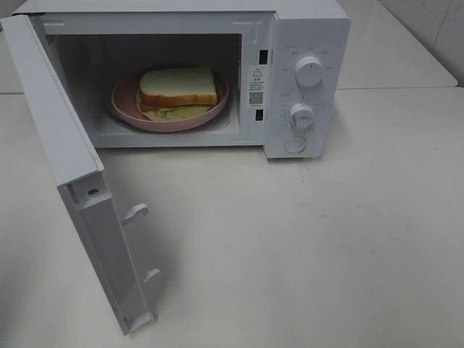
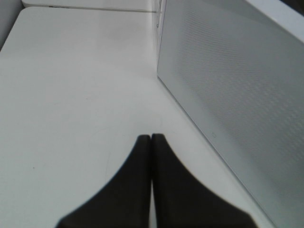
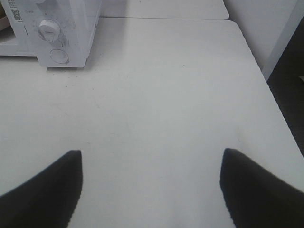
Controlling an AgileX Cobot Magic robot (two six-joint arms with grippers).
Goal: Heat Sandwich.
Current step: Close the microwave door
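Got the sandwich lying on a pink plate inside the microwave, well apart from both claws. Found the door hanging wide open, with its flat face just beside the left claw. Seeing that claw's tips pressed together, pinching nothing, over the table. Spotted the right claw spread wide with only bare tabletop between the fingers, and the knobs well ahead of it, off to one side.
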